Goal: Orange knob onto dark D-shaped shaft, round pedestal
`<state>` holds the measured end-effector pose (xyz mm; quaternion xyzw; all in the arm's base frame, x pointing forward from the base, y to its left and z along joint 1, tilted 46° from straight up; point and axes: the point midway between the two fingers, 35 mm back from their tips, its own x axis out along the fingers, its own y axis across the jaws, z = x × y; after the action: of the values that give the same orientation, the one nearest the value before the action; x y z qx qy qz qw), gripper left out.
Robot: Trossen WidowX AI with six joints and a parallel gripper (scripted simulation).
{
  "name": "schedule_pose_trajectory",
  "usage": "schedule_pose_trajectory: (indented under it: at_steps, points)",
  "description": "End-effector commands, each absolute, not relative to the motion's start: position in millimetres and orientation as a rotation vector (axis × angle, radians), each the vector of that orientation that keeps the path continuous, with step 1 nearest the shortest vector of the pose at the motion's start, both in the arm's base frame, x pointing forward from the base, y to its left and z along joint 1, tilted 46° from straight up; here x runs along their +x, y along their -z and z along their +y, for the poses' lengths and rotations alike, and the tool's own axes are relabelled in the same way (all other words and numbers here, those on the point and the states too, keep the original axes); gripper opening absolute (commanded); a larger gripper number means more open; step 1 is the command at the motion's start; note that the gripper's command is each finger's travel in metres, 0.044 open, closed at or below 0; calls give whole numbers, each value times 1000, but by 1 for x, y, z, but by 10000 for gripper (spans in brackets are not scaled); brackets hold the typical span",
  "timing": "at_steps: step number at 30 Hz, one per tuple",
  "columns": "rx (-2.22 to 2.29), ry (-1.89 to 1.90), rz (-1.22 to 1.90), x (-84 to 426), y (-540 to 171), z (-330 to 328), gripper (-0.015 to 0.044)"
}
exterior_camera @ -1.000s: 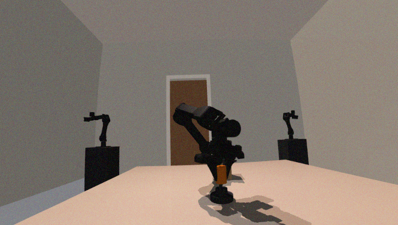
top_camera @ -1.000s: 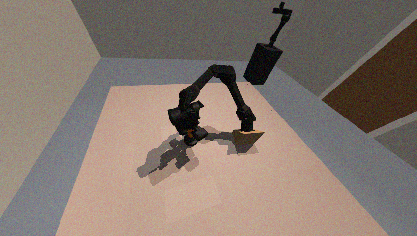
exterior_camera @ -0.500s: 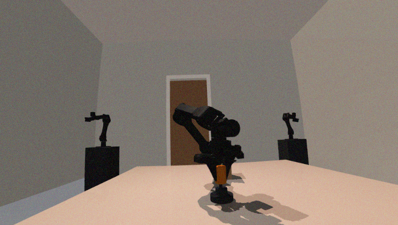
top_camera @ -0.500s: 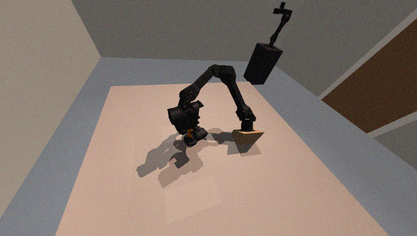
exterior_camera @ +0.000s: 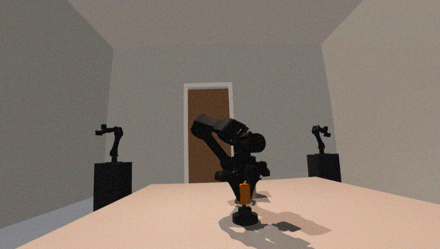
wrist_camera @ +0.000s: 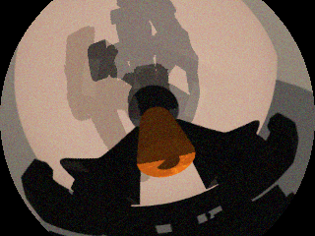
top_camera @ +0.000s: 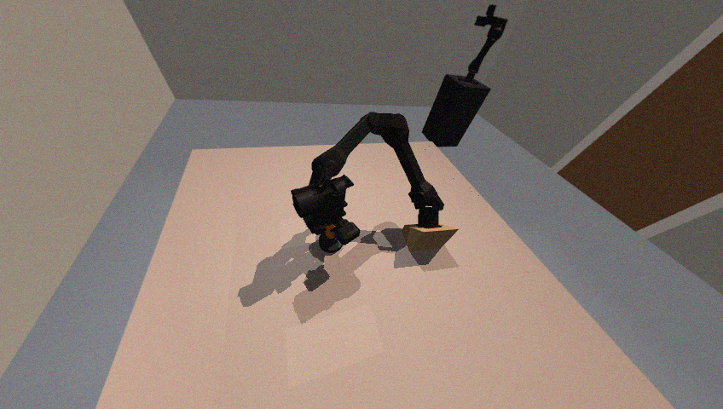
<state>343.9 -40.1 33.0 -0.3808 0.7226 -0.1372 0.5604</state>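
The orange knob (top_camera: 330, 232) (exterior_camera: 244, 192) (wrist_camera: 164, 140) is upright between the fingers of my gripper (exterior_camera: 244, 198) (wrist_camera: 157, 126), which is shut on it. The round dark pedestal (top_camera: 330, 246) (exterior_camera: 244, 218) (wrist_camera: 154, 93) stands on the table directly below. In the exterior view a short piece of the dark shaft (exterior_camera: 244, 205) shows between the knob's lower end and the pedestal's raised middle, so the knob is not down on the pedestal. The shaft's top, its flat side and the hole's lower end are hidden. I cannot tell whether the shaft's tip is inside the hole.
The pale pink table (top_camera: 456, 344) (exterior_camera: 123, 222) carries my arm's wooden base block (top_camera: 430, 240) behind the pedestal. Shadows of the arm lie around the pedestal. Two other arms stand on black stands (exterior_camera: 112, 184) (exterior_camera: 323, 166) beyond the table.
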Motion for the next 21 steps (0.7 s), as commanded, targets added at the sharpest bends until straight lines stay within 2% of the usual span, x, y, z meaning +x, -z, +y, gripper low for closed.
schedule_pose_trajectory:
  at_steps: [1,21]
  points:
    - [-905,324,1702,344,-33,-41,0]
    - [-931,294,1713,343,-29,-46,0]
